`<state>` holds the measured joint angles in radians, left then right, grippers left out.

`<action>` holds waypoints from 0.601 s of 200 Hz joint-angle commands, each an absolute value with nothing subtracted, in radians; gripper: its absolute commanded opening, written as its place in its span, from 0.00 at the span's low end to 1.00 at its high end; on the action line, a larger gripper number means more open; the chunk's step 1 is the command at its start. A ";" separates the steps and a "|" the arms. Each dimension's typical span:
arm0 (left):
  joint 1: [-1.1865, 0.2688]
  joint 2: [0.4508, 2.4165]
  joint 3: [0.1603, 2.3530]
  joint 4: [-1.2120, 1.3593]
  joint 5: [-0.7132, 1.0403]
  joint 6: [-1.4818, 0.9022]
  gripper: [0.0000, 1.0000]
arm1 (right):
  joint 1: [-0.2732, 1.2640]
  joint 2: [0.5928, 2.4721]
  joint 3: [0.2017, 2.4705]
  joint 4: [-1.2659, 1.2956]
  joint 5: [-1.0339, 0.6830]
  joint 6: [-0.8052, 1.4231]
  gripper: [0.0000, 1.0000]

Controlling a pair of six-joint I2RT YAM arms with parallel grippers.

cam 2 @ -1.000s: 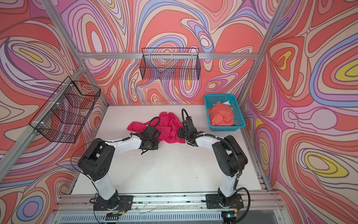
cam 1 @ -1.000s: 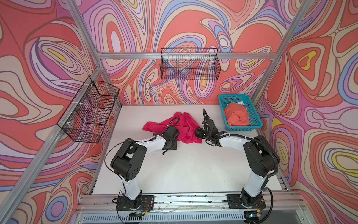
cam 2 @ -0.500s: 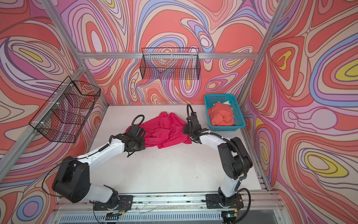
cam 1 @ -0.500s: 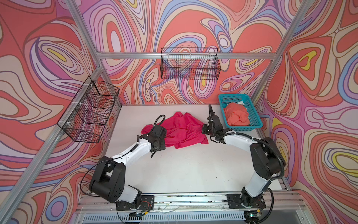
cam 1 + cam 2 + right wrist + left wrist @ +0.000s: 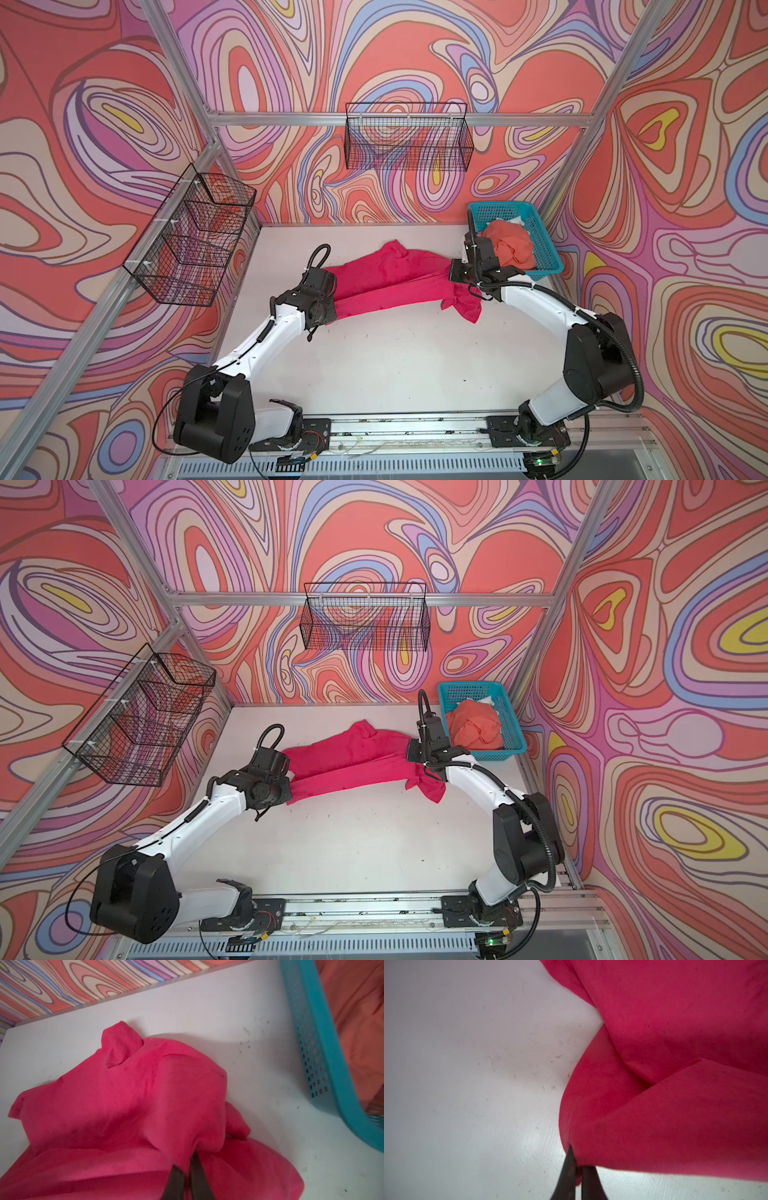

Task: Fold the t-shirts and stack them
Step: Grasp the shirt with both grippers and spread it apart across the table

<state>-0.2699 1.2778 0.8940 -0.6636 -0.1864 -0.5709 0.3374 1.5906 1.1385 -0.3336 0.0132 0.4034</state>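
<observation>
In both top views the magenta tee [image 5: 390,282] stretches as a band across the middle of the frame, over the white table [image 5: 395,365], with a corner drooping at its right end. The left gripper [image 5: 578,1164] has its jaws narrow, pinched on the tee's edge, and the right gripper [image 5: 187,1164] is likewise narrow, with bunched magenta cloth between its 2 fingers. The coral tee [image 5: 509,249] sits crumpled in the teal basket [image 5: 548,266], right of centre, just beside the right wrist.
</observation>
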 commanded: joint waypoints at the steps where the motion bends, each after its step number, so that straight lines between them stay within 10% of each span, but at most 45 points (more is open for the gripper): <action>1: -0.226 1.214 0.897 -0.748 -0.261 -0.593 0.00 | 0.348 1.550 1.156 -0.435 -0.004 0.404 0.42; 26: -0.158 1.152 0.912 -0.776 -0.293 -0.590 0.00 | 0.347 1.478 1.125 -0.443 0.068 0.414 0.66; 120: -0.101 1.088 0.830 -0.743 -0.156 -0.688 0.00 | 0.444 1.862 1.443 -0.372 -0.004 0.313 0.71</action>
